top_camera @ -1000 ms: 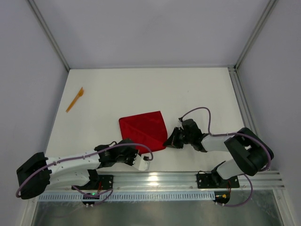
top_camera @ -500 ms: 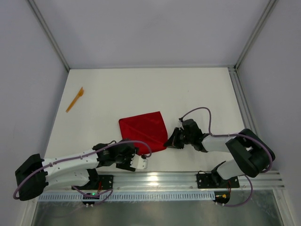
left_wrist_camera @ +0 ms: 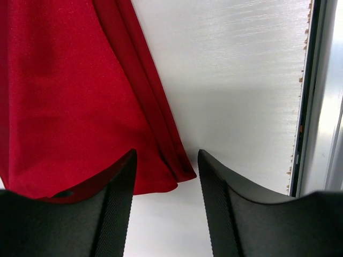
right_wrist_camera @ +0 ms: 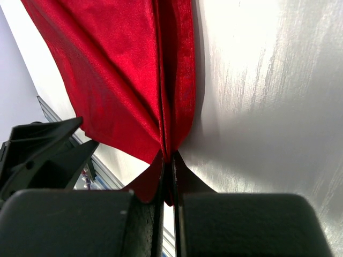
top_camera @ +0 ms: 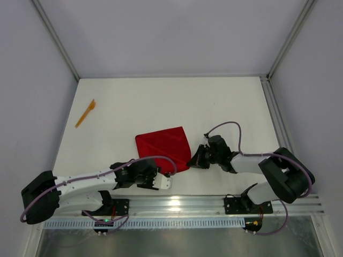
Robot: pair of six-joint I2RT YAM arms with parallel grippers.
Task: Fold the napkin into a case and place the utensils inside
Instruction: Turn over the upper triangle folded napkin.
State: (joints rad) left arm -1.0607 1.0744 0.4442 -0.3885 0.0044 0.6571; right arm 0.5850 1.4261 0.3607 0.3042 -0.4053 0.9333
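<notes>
The red napkin (top_camera: 163,147) lies folded on the white table, seen in the top view near the front middle. My right gripper (top_camera: 196,159) is shut on its right near edge; in the right wrist view the cloth (right_wrist_camera: 118,69) gathers into pleats at the pinched jaws (right_wrist_camera: 167,156). My left gripper (top_camera: 162,181) stands open just in front of the napkin's near corner. In the left wrist view that corner (left_wrist_camera: 161,171) lies flat ahead of the spread fingertips (left_wrist_camera: 166,156), untouched. One orange utensil (top_camera: 85,113) lies far off at the table's left edge.
A metal rail (top_camera: 214,203) runs along the table's near edge, close behind the left gripper, and shows in the left wrist view as a strip (left_wrist_camera: 321,107). Grey walls enclose the table on three sides.
My left gripper has gone from shut to open, and the left arm has shifted slightly by the napkin's near corner. The right gripper has kept its pinch and place.
</notes>
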